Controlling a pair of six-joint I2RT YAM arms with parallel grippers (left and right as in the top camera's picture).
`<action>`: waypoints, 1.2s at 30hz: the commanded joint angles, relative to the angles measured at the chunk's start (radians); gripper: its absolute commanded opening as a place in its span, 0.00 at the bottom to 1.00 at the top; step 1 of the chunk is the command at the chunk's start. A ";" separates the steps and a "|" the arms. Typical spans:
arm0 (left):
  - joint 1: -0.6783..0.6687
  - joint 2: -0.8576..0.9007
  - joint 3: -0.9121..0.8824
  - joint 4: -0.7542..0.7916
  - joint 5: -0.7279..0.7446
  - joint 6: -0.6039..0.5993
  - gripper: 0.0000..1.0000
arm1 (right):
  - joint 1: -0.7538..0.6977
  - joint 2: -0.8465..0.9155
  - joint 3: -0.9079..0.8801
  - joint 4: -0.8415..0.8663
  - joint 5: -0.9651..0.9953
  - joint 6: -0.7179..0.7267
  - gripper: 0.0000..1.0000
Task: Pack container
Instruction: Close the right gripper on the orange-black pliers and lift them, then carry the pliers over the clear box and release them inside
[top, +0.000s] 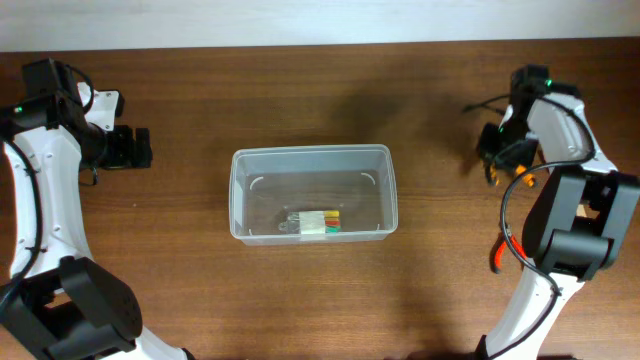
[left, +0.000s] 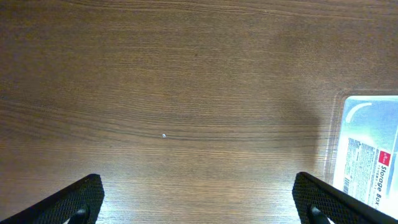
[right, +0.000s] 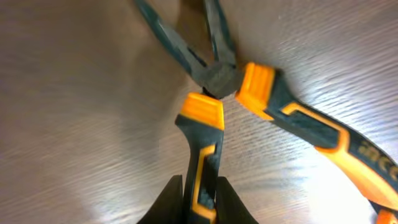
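the container (top: 236, 200), a clear rectangular tub with rounded corners, was seen at the middle of the tabletop (top: 430, 300), well apart from every edge. a small clear case of coloured bits (top: 315, 223) was lying inside it, against the wall nearest the front edge. in the left wrist view only one corner of the container (left: 367, 155) was shown, at the right of the picture, with a printed label (left: 373, 168) on it.

the left gripper (top: 130, 148) was held near the left edge, toward the far left corner and apart from the container. its fingers (left: 74, 199) were spread wide, and nothing was held between them; only bare wood was seen below.

the right gripper (right: 200, 202) was placed near the right edge, toward the far right corner. it was pinched on one orange and dark handle of a pair of pliers (right: 217, 78); the other handle was splayed to the side and the pliers' jaws were parted. it could not be told whether the pliers were lifted or resting on the wood.

a red-orange item (top: 497, 256), too small to be identified, was seen nearer the front right corner.
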 joint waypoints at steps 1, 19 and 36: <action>0.008 0.009 -0.005 -0.004 0.015 -0.010 0.99 | 0.028 -0.008 0.137 -0.052 0.000 -0.050 0.15; 0.008 0.009 -0.005 -0.022 0.015 -0.010 0.99 | 0.388 -0.014 0.557 -0.393 0.049 -0.275 0.15; 0.008 0.009 -0.005 -0.019 0.015 -0.010 0.99 | 0.780 -0.066 0.581 -0.538 -0.022 -0.311 0.15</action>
